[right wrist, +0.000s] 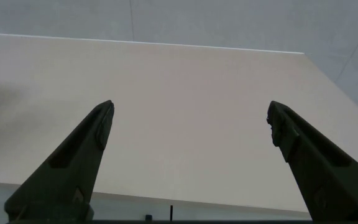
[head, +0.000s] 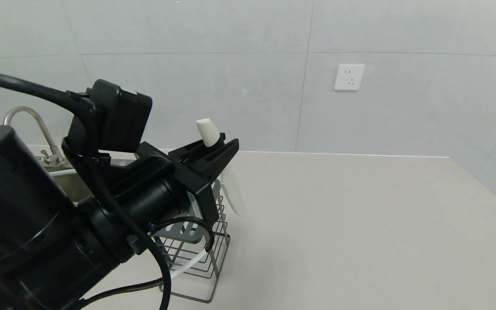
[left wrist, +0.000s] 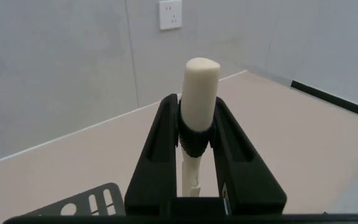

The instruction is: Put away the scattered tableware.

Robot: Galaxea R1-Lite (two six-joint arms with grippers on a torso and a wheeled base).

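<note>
The left gripper (left wrist: 196, 104) is closed on a white utensil (left wrist: 201, 84); both fingers (left wrist: 160, 143) clamp its shaft. The rounded end protrudes past the fingertips. A beige countertop (left wrist: 303, 143) lies beyond the gripper, with a wall socket (left wrist: 170, 14) farther ahead. A dark slotted plate (left wrist: 92, 202) sits beside the gripper base.

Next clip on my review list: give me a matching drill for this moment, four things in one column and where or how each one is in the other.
Things:
1. left gripper
2. right gripper
3. wire basket
4. wall socket

Place or state:
A. open above the counter
B. fixed on the wall
C. shut on the white utensil
D. standing on the counter

Pairs: 1-C, 2-A, 3-D, 4-B
</note>
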